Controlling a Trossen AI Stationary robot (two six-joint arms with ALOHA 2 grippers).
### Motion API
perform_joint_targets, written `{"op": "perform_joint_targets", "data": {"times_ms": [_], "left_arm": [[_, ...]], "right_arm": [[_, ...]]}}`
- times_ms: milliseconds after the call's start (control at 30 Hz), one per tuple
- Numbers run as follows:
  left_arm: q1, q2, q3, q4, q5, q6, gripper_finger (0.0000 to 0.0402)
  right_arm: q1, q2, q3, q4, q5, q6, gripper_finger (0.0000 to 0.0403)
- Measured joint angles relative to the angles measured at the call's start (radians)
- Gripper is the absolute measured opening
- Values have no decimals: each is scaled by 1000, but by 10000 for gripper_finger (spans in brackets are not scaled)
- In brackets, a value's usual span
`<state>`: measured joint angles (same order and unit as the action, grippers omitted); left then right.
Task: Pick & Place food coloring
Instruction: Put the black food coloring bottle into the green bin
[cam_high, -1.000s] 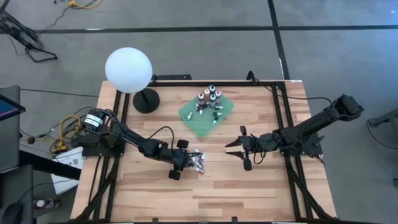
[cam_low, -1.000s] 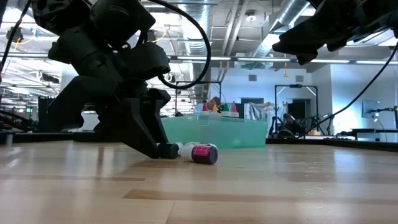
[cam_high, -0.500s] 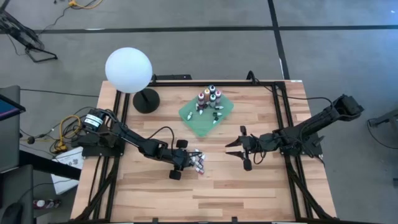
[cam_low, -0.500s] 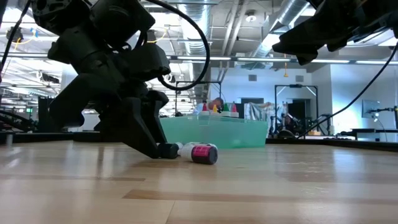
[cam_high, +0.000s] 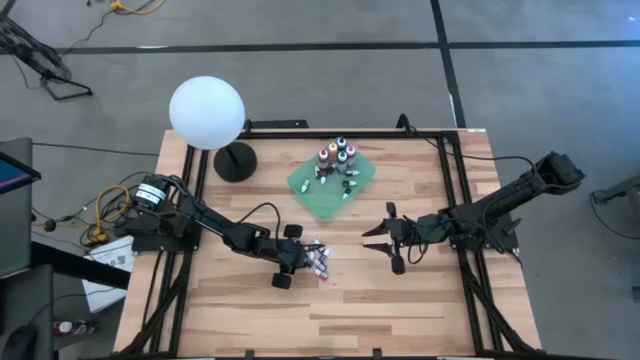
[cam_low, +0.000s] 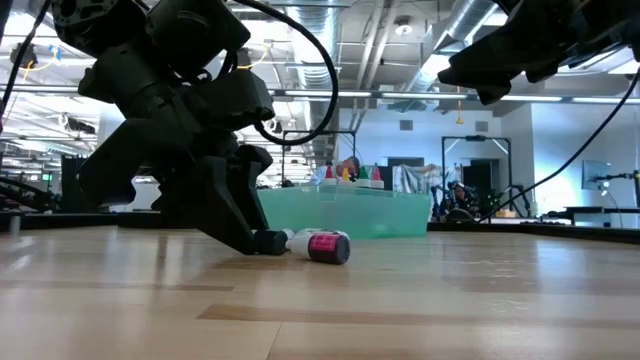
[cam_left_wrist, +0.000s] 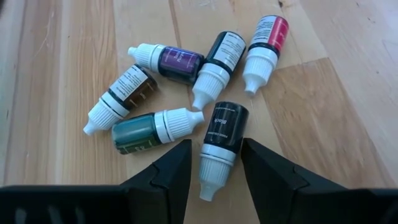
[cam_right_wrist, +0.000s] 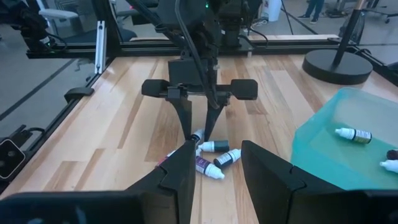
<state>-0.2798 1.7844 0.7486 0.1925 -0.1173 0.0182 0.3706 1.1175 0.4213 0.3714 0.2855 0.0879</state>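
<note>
Left gripper (cam_left_wrist: 214, 163) is low over the table (cam_high: 400, 310), fingers open, straddling the capped end of a black bottle (cam_left_wrist: 221, 140) lying flat. Five more bottles (cam_left_wrist: 177, 62) lie loose just beyond it. Right gripper (cam_high: 385, 239) hovers well apart, fingers open, empty. Other bottles (cam_high: 336, 155) sit in the green plastic bin.

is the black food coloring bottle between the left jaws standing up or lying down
Lying down: the black bottle rests on its side on the table, cap toward the left gripper.
</note>
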Motion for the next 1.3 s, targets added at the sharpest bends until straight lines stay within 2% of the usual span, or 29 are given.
{"op": "perform_joint_targets", "data": {"times_ms": [367, 767, 1167, 1300], "left_arm": [[-6, 0, 0, 0, 4, 17, 76], [-32, -11, -1, -24, -34, 24, 76], [-62, -139, 61, -278, -205, 29, 74], [-56, -168, 109, -351, -335, 85, 74]], "right_arm": [[0, 0, 0, 0, 0, 0, 120], [0, 0, 0, -1, 0, 0, 120], [0, 0, 0, -15, 0, 0, 120], [0, 0, 0, -13, 0, 0, 120]]}}
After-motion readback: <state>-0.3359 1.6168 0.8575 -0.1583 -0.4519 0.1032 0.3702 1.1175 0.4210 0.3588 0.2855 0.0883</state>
